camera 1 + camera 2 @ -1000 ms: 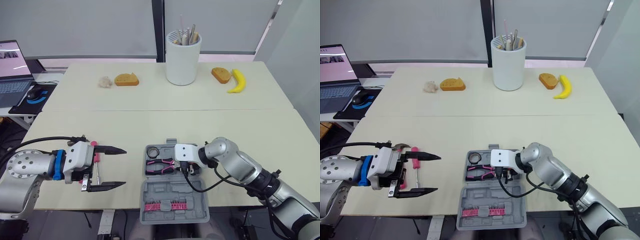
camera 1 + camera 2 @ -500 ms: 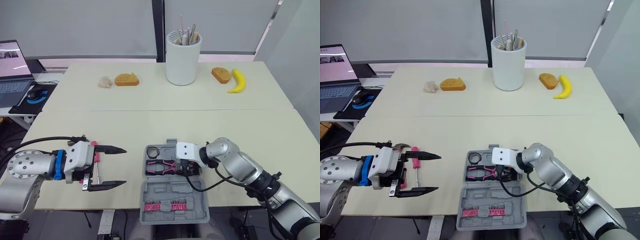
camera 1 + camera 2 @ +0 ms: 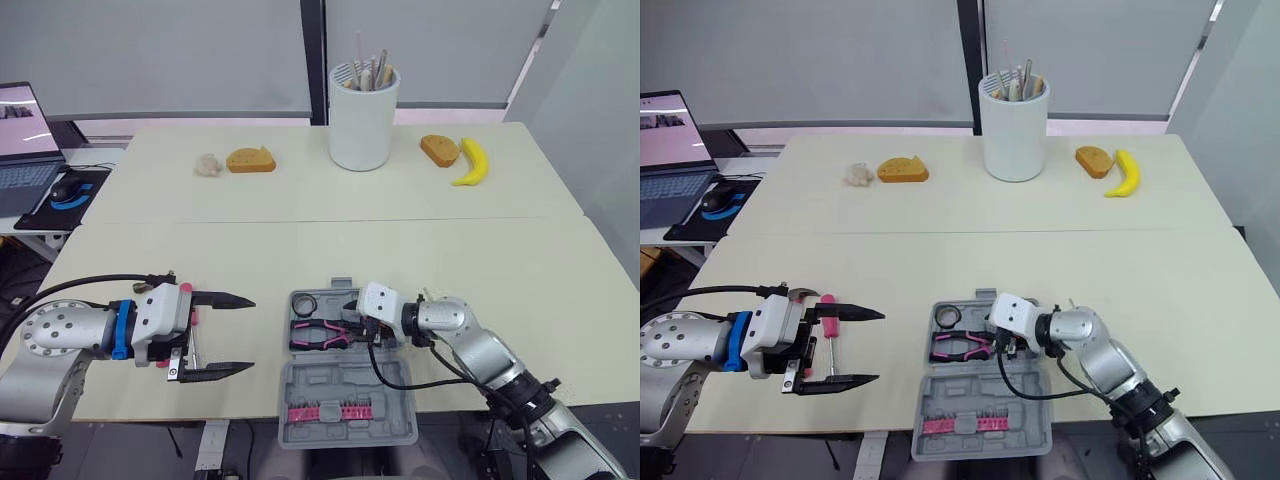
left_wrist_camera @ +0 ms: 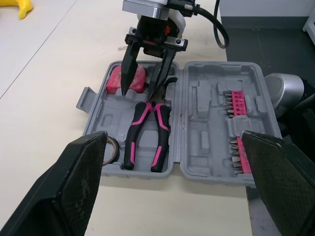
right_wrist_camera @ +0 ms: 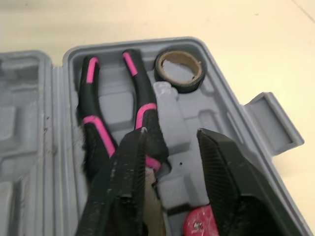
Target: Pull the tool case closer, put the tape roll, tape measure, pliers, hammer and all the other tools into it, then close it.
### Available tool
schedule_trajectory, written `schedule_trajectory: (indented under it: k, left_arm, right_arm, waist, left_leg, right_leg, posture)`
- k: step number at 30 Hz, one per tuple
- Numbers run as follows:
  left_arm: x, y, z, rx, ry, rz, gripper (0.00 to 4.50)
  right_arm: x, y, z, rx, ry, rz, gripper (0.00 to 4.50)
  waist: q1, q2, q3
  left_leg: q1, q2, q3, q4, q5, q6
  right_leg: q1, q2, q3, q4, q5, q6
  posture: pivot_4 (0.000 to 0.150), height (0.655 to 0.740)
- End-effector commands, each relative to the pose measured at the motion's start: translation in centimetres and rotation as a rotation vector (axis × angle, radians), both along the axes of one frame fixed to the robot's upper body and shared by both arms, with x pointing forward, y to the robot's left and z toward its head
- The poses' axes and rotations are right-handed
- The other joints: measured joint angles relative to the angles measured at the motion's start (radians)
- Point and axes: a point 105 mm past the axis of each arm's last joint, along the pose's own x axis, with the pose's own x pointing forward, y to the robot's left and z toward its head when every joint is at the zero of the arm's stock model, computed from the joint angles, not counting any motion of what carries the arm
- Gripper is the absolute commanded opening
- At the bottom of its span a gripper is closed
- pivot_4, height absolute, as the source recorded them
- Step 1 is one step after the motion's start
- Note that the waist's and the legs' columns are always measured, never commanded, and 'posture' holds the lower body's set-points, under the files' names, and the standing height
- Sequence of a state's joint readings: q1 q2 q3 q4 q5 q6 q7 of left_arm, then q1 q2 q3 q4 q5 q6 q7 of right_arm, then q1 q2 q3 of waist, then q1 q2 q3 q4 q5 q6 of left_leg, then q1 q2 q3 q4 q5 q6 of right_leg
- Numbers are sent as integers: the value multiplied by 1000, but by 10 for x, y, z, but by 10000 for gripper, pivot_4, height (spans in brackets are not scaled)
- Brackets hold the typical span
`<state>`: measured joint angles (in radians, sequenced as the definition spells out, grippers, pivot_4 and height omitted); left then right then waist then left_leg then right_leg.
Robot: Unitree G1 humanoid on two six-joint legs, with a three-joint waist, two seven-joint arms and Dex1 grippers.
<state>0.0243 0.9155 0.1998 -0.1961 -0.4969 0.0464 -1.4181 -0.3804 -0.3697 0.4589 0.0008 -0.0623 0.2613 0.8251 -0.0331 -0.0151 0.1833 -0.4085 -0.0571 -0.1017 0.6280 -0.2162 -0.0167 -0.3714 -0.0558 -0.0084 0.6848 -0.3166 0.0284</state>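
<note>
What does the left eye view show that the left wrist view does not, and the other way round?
Extra in the left eye view: the white utensil holder, bread, the laptop. Extra in the left wrist view: a red item, likely the tape measure, in the tool case by the open right hand. Both: that case, the pliers, tape roll, pink bit row and right hand.
</note>
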Motion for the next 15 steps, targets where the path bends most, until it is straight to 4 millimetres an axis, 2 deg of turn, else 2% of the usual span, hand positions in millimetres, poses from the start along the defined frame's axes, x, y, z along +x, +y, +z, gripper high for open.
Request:
schedule_trajectory:
  k: [1,5,12,15]
  left_arm:
    - [-1,0,1,11,-22,-19,45000]
    - [0,0,1,12,-24,-20,45000]
    - [0,-2,2,6,-30,-19,45000]
    - [0,-4,2,2,-32,-20,45000]
  right_arm:
    - [1,3,1,2,-42,15,7469]
    - [-1,3,-3,3,-18,23,109]
    - [-2,1,-17,-33,4,18,109]
    - [-2,-2,-30,-88,1,22,109]
  waist:
    - [2,0,0]
    - [2,0,0]
    - [2,0,0]
    - [1,0,-1]
  left_leg:
    - [0,0,0,0,0,0]
    - [0,-1,0,0,0,0]
    - [0,0,0,0,0,0]
    - [1,0,0,0,0,0]
  right_leg:
    - [0,0,0,0,0,0]
    - [1,0,0,0,0,0]
    - [0,0,0,0,0,0]
    - [1,0,0,0,0,0]
  posture:
    - [1500,7400]
    - [1500,7400]
    - [1500,7400]
    - [1500,7400]
